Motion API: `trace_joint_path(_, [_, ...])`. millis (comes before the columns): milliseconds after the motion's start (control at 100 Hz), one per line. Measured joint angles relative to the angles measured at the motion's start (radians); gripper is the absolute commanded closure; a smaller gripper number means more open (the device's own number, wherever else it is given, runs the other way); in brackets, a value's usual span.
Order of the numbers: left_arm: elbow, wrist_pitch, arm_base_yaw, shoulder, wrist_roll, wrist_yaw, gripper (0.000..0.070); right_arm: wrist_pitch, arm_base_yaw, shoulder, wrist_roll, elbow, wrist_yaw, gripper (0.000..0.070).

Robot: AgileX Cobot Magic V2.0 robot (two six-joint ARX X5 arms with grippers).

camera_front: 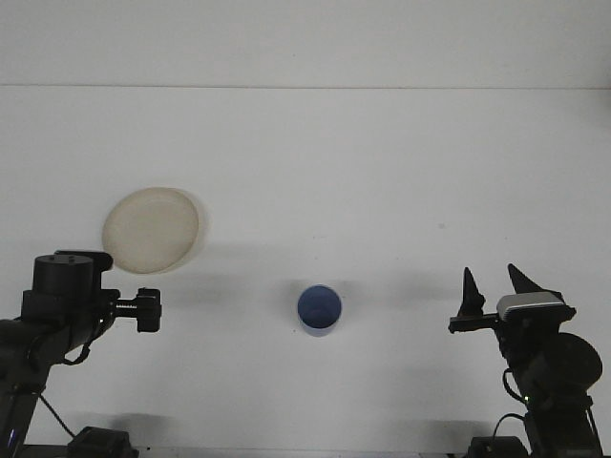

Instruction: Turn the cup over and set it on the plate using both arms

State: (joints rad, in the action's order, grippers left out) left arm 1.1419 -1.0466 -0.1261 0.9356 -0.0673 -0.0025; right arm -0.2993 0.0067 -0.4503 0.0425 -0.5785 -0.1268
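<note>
White table surface [382,172], largely unobstructed through the upper and centre frame.

Blue cup [319,309] is seen lower centre, mouth upward, well apart from both grippers. Cream plate [152,230] is seen at left, just above the left gripper [148,311], whose finger state cannot be told. Right gripper [489,291] is seen lower right, fingers spread apart and holding nothing.

A blue cup [319,309] sits low in the centre of the white table [363,172], opening showing. A cream plate [151,229] lies at middle left. The left gripper [145,310] is at lower left; the right gripper [494,289], fingers spread, at lower right.
</note>
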Motion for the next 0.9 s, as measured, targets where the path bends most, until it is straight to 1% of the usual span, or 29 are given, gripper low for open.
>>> trace_joint_path(180, [0.103,-0.037,-0.129,0.117,-0.027,0.0,0.0086,0.0,0.0,0.0,0.0,0.0,0.0,0.0221])
trace_joint_path(400, [0.194,0.014,-0.314,0.271,-0.069,0.026,0.0085,0.0,0.0,0.0,0.0,0.0,0.0,0.0221])
trace_joint_path(540, [0.243,0.043,-0.418,0.381,-0.097,0.028,0.0085,0.0,0.0,0.0,0.0,0.0,0.0,0.0221])
trace_joint_path(750, [0.348,0.066,-0.536,0.557,-0.127,0.028,0.0085,0.0,0.0,0.0,0.0,0.0,0.0,0.0221])
trace_joint_path(900, [0.427,0.069,-0.604,0.666,-0.131,0.028,0.0085,0.0,0.0,0.0,0.0,0.0,0.0,0.0221])
